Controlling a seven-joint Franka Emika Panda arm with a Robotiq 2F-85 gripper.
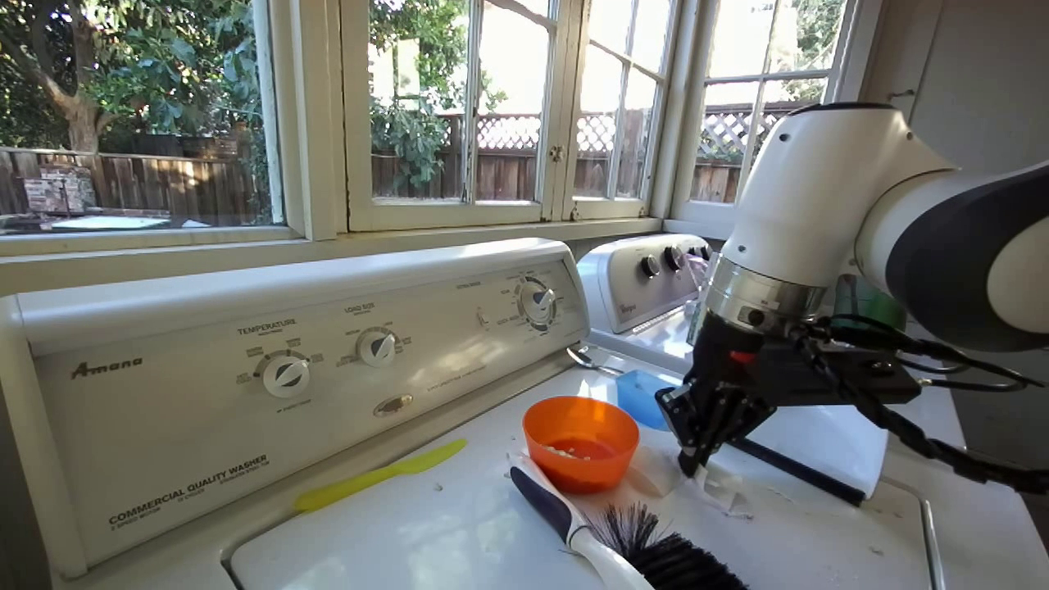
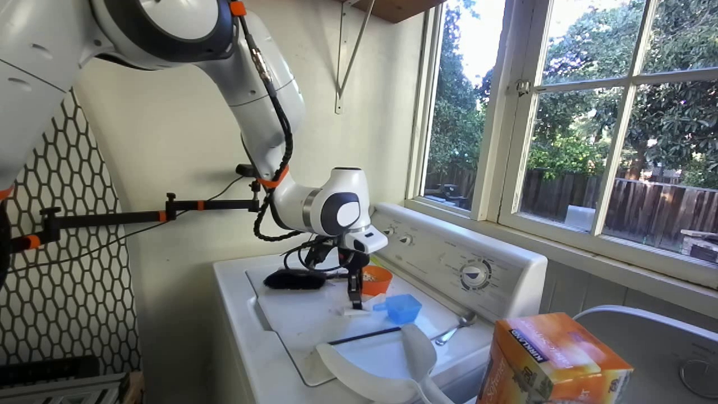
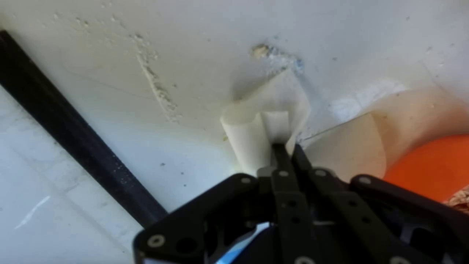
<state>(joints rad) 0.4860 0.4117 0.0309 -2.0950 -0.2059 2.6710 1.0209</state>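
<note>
A crumpled, curled piece of thin white paper (image 3: 243, 145) is at the tips of the black two-finger gripper (image 3: 289, 148), whose fingers are together, clamped on a fold of it. The paper is beside the round orange plastic bowl (image 1: 586, 475), low at the white metal lid (image 2: 308, 314) of the washing machine; whether its underside meets the lid I cannot tell.

Only the wrist view shows how the paper is bent: a rolled side, a short strip and a raised corner, with a trail of pale crumbs (image 3: 158, 90) farther from the bowl than the paper. That view cuts the bowl off at its edge, while both exterior views show it standing upright with pale bits (image 1: 565, 452) inside. A flat scrap of pale paper (image 3: 351, 146) lies between the fingertips and the bowl; the fingers hide whether it joins the held piece. In an exterior view, a blue plastic scoop (image 2: 403, 310) lies near the bowl and a printed orange cardboard box (image 2: 561, 353) stands well apart from it; in an exterior view, a lime-yellow plastic knife (image 1: 385, 475) shows at full length, near the bowl.

The paper's free corner points away from the bowl, and its long axis runs outward from the fingertips, roughly in line with the fingers
</note>
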